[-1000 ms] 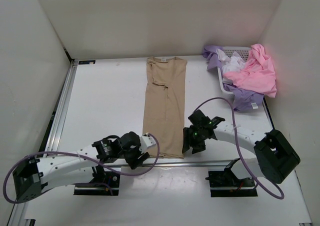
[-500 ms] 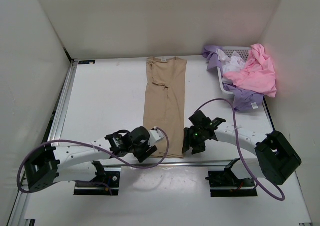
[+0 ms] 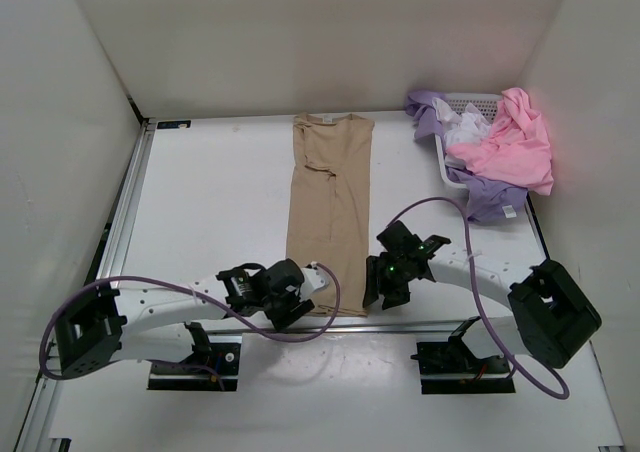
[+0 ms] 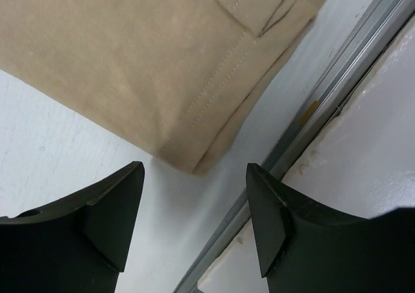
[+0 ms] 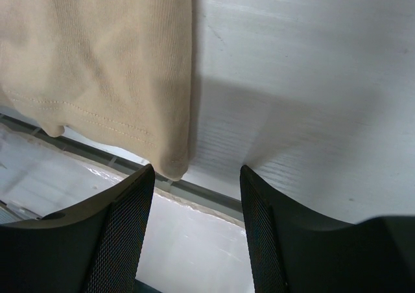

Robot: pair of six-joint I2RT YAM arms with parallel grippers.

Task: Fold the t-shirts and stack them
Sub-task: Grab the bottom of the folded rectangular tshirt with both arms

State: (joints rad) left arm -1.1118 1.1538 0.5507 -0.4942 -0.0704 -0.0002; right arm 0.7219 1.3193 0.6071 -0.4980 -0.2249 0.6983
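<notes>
A tan-beige t-shirt point(image 3: 330, 212) lies folded into a long strip down the middle of the table, collar at the far end. Its near left hem corner point(image 4: 185, 160) shows just ahead of my left gripper point(image 4: 194, 176), which is open with nothing between its fingers. Its near right hem corner point(image 5: 170, 166) sits just ahead of my right gripper point(image 5: 198, 176), also open and empty. From above, the left gripper point(image 3: 300, 302) and right gripper point(image 3: 378, 290) flank the shirt's near end. Pink point(image 3: 510, 142), white point(image 3: 468, 125) and lavender point(image 3: 490, 197) t-shirts are heaped at the back right.
A white mesh basket point(image 3: 447, 164) holds the heap of shirts at the back right. A metal rail point(image 4: 324, 92) runs along the table's near edge, right by the shirt's hem. White walls enclose the table on the left, back and right.
My left arm has shifted slightly right, its gripper still by the shirt's near left corner. The right arm has barely moved.
</notes>
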